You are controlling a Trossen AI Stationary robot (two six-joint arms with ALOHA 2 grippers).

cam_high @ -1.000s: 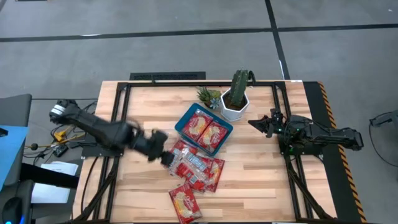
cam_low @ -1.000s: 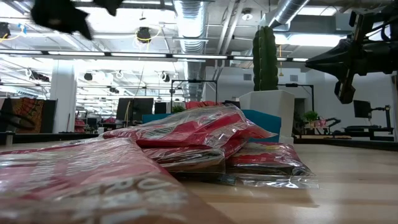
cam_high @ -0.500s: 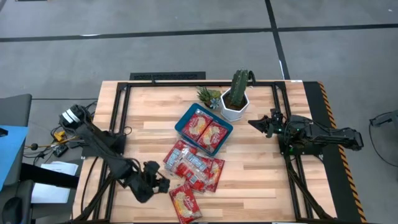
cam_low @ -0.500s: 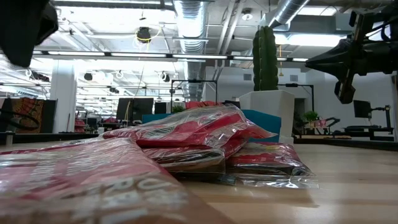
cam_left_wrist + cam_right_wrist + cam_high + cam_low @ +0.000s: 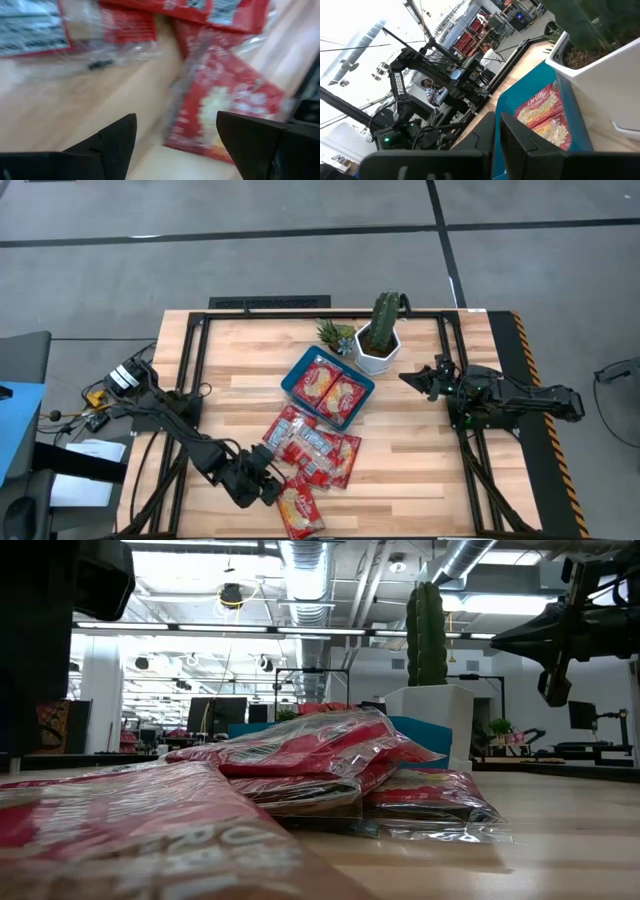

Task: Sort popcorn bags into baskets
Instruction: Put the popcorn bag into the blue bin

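Down and forward has come the left gripper [image 5: 268, 488], from up by the pile to the front of the table, and now it hangs just beside the lone popcorn bag [image 5: 299, 509] near the front edge. Its fingers [image 5: 117, 137] are spread apart with nothing between them, and that bag [image 5: 220, 112] lies flat just ahead of them.

This bag looks light, thin and floppy, and its shiny plastic is likely slippery. A good place to pinch may be the clear sealed rim, since the flat middle gives little to grab.

More popcorn bags [image 5: 312, 446] lie heaped in the middle of the table. Behind the heap sits the teal basket [image 5: 292, 376], with two bags [image 5: 327, 387] inside.

Far off at the right side, the right gripper [image 5: 418, 377] waits near the cactus pot [image 5: 378, 352], with its fingers slightly apart.
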